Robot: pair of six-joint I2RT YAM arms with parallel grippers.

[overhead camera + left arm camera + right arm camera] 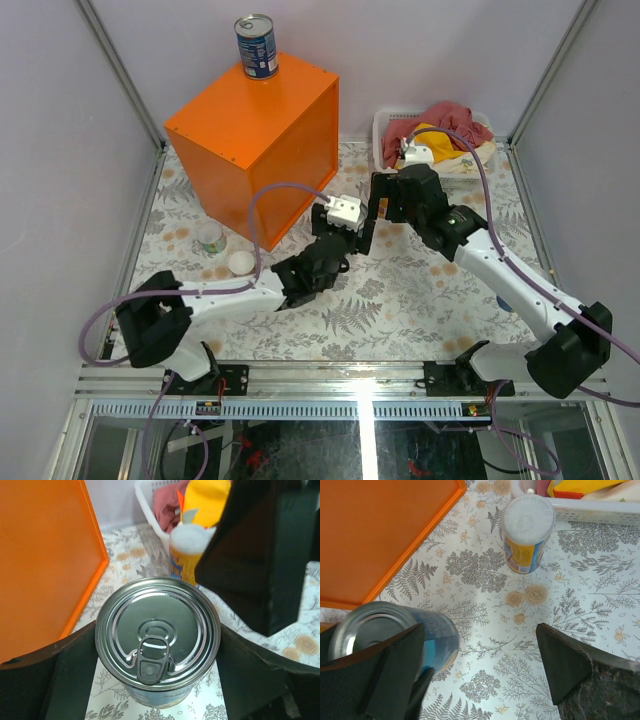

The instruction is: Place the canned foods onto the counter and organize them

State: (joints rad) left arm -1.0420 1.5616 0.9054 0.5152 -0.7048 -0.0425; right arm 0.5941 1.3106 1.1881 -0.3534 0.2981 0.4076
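Our arms meet over the desk (400, 300).
The left gripper (157, 627) sits round a silver-topped can (158, 647); we cannot tell if it squeezes. The right gripper (480, 630) is wide, empty.

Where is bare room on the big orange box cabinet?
Nearly the whole flat top is bare, from the blue-labelled silver-topped can at its far corner to the near edges. Crowded: the floral tabletop beside it, where the left arm and right arm meet.
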